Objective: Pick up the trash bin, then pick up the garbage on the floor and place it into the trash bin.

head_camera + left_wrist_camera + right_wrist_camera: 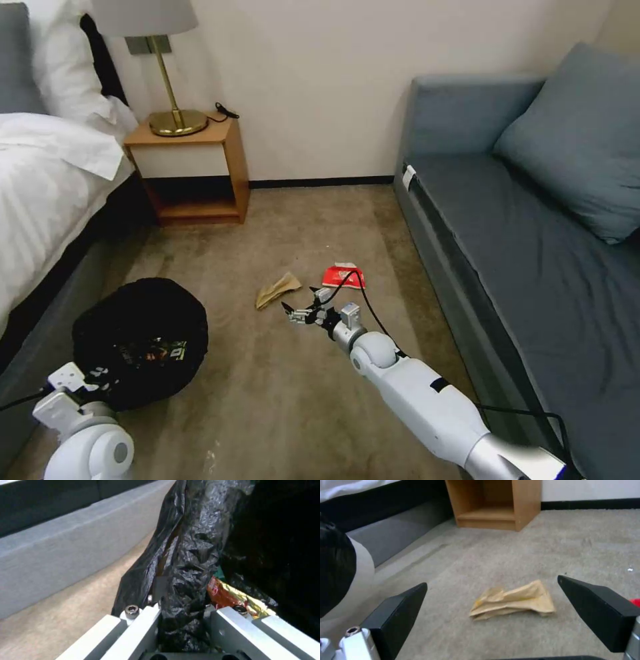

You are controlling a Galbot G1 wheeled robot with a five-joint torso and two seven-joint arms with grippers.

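Note:
The trash bin (pixel 140 313), round and lined with a crinkly black bag, hangs at the lower left beside the bed. My left gripper (pixel 93 381) is shut on its rim; in the left wrist view the pale fingers (pixel 140 627) pinch the bag-covered rim (pixel 186 562). A red-and-gold wrapper (pixel 157 351) (pixel 230 596) lies inside. On the carpet lie a crumpled brown paper bag (pixel 278 291) (pixel 511 600) and a red snack packet (pixel 343 275). My right gripper (pixel 299 313) (pixel 491 580) hovers open just short of the paper bag, its black fingers (pixel 396 615) spread to either side of it.
A wooden nightstand (pixel 193 167) with a brass lamp (pixel 175 120) stands at the back wall. The white bed (pixel 47 193) runs along the left, a blue-grey sofa (pixel 533 253) along the right. A black cable (pixel 373 313) loops over my right wrist.

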